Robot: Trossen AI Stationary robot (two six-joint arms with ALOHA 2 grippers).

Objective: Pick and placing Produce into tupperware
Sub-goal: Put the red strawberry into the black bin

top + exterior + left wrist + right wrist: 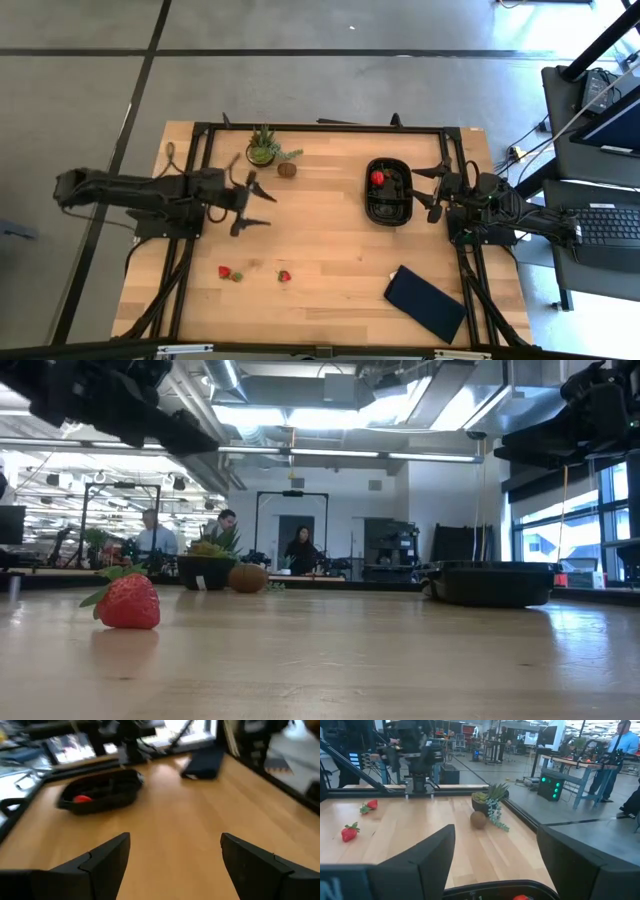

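Tupperware (389, 214) sits on the table's right half, just beside the right gripper (437, 190), whose fingers are spread and empty; one strawberry (377, 178) already lies inside. The left gripper (258, 202), jaws wide and holding nothing, is the nearer arm to the loose fruit: the brown fruit (287, 169) by the potted plant (263, 148), and two strawberries (284, 276) toward the table's front edge.
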